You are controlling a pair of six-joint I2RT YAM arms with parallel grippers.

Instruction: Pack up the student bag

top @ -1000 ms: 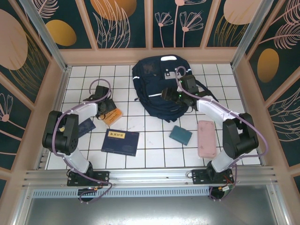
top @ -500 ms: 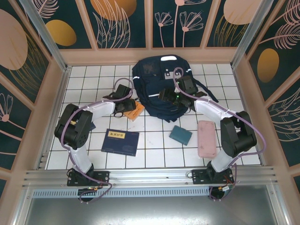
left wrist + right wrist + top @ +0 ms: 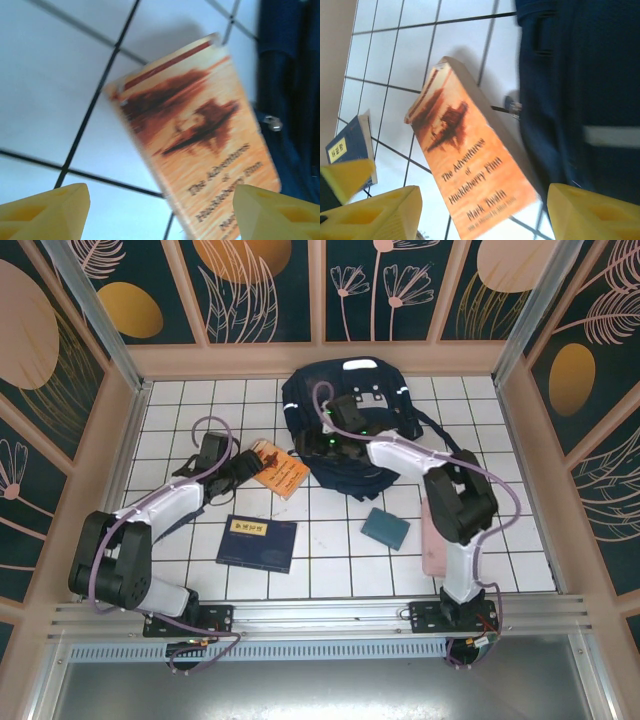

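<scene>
**Loose Items Laid Out on White-Tiled Bench**

An orange paperback [image 3: 280, 470] [image 3: 200, 150] [image 3: 470, 175], titled "The Adventures of Huckleberry Finn", is seen lying cover-up on the bench [image 3: 330, 570]. A flat navy book [image 3: 257, 543] [image 3: 347, 142] with a yellow label is placed nearer the front edge, apart from it. A small teal case [image 3: 385, 528] and a pink case [image 3: 430, 558] are set to the right, near each other.

Left tool [image 3: 160, 202] and right tool [image 3: 484, 202] both stand wide open.

Bright, even light with soft shadows; the orange book [image 3: 200, 150] looks blurred.
</scene>
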